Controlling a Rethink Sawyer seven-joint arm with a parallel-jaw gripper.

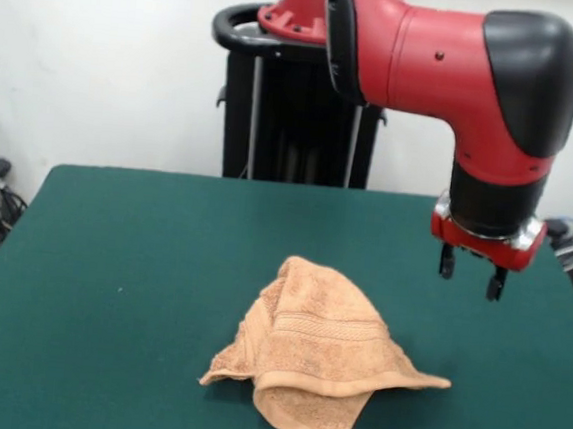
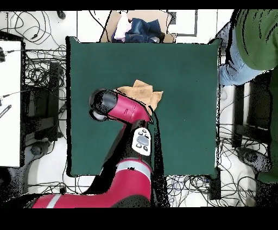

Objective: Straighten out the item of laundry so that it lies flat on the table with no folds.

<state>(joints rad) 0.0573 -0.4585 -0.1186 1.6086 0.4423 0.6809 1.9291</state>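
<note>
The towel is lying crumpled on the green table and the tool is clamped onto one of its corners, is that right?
Not quite. The towel does lie crumpled on the green table, but the tool holds nothing: the front view shows it open, hanging in the air up and to one side of the towel, clear of the cloth.

We are seeing the towel (image 1: 312, 362) lying crumpled at lower centre on the table (image 1: 113, 250) | gripper (image 1: 471, 274) hanging above the table, upper right of the towel, apart from it.
</note>
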